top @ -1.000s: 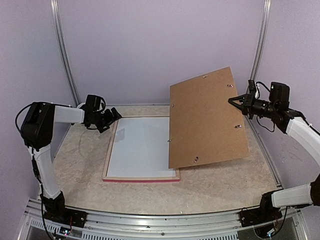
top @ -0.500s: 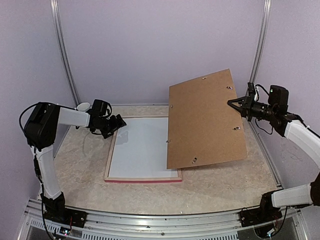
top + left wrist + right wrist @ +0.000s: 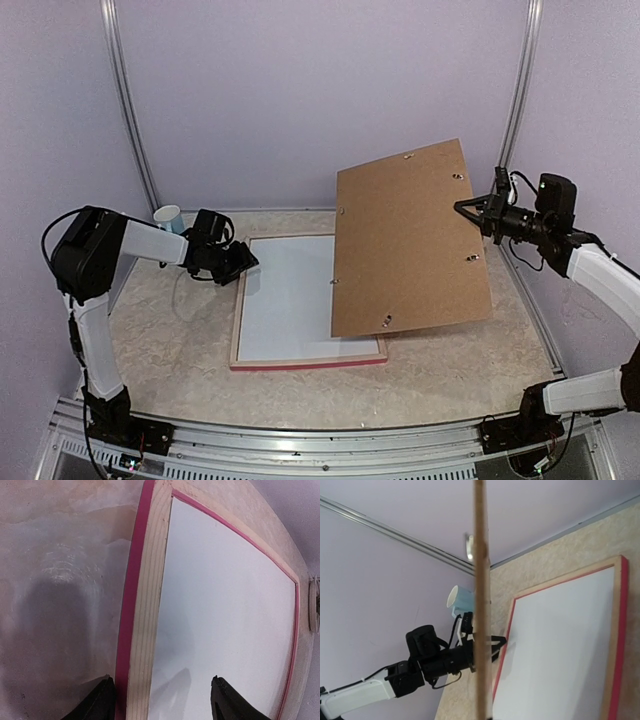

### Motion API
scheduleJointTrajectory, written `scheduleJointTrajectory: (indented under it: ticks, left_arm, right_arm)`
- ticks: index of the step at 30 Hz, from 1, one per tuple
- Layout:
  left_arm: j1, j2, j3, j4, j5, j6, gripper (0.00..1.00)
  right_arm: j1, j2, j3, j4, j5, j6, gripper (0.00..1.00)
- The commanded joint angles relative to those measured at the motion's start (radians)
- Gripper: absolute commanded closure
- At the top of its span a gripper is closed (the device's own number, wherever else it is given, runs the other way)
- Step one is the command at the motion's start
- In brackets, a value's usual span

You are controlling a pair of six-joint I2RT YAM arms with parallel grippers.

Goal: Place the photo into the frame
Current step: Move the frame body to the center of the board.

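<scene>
Left claw [image 3: 162, 705] is released, jaws apart and down at table level, straddling the far left corner of the frame [image 3: 240, 322]. In the left wrist view the frame's pale wood rail runs up between the two fingers. The outer finger sits just beside the pink outer edge, though contact cannot be confirmed. The inner finger is over the white sheet [image 3: 225, 605], apart from the rail.

The frame lies flat on the table [image 3: 450, 375] with its wood back up and pink showing on the edges. It extends from the left claw toward the near side and toward the right arm. The white sheet fills the opening. No printed side shows, so it is unclear whether this is the photo face down.

A blue cup [image 3: 168, 216] stands upright behind the left claw, close to that arm's wrist and off the frame.

Right claw [image 3: 463, 204] is clenched on the right edge of the brown backing board [image 3: 410, 240], near its upper corner. The board hangs from the claw, raised and tilted, spreading away toward the left arm. Its low corner sits over the white sheet in the top view; whether they touch cannot be told. Small metal tabs dot the board near its edges. The right wrist view sees the board edge-on as a thin vertical strip, with the frame, cup and left arm beyond it. The right claw's own fingers do not show there.
</scene>
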Motion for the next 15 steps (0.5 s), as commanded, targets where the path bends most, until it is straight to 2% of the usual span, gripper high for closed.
scheduleJointTrajectory:
  ticks: [1,5,11,15]
  left_arm:
    - [-0.035,0.01,-0.015,-0.018,0.019,-0.001,0.36]
    - [-0.062,0.013,-0.015,-0.019,0.018,0.0,0.37]
    - [-0.095,0.028,-0.005,-0.019,0.0,0.025,0.52]
    - [-0.096,0.039,0.013,-0.019,-0.01,0.048,0.57]
  right_arm:
    - [-0.01,-0.01,0.002,0.103,-0.034,0.03,1.0]
    - [-0.01,-0.008,-0.003,0.108,-0.037,0.032,1.0]
    - [-0.009,0.004,-0.03,0.148,-0.05,0.053,1.0]
    - [-0.01,0.009,-0.041,0.167,-0.054,0.063,1.0]
